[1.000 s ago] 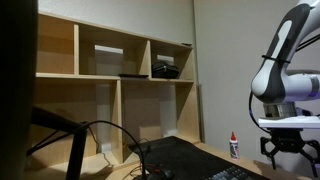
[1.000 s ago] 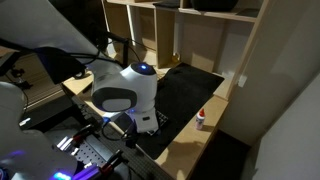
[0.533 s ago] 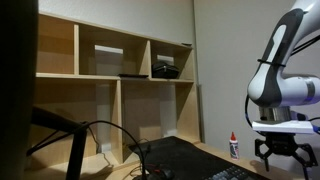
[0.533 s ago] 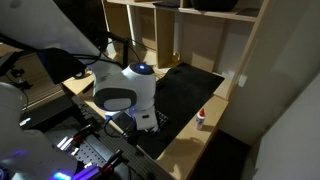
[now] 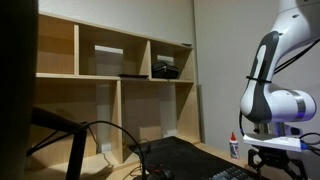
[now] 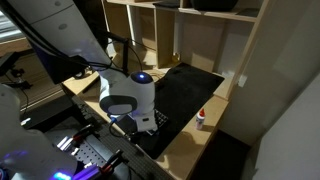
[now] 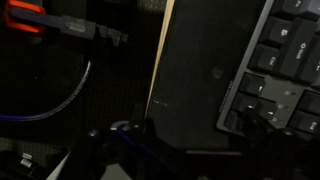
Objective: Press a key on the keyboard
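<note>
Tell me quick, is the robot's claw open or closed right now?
Gripper: open.

One camera is sitting low, about desk height, in an exterior view, facing across to the wooden shelves (image 5: 110,80), with the arm (image 5: 265,95) at the right edge. The high camera is looking steeply down over the arm's back in an exterior view, taking in the black desk mat (image 6: 190,90). Both are sharing the shelves and a small red-capped bottle (image 5: 234,146). The wrist view is hovering close, probably facing straight down, over the mat and the keyboard (image 7: 280,70).
</note>
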Controlling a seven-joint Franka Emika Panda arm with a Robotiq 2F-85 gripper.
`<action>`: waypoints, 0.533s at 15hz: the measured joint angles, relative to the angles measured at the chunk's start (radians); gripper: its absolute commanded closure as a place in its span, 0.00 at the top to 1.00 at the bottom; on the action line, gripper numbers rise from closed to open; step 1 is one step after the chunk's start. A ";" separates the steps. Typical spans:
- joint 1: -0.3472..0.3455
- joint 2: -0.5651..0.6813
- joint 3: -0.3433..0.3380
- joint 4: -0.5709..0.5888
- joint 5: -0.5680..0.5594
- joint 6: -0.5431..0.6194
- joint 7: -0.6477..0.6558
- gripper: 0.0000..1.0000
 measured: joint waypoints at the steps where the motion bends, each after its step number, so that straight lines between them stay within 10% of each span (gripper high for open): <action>1: 0.000 0.000 0.000 0.001 0.000 0.000 0.000 1.00; 8: 0.049 0.008 -0.013 0.002 0.056 0.007 0.000 1.00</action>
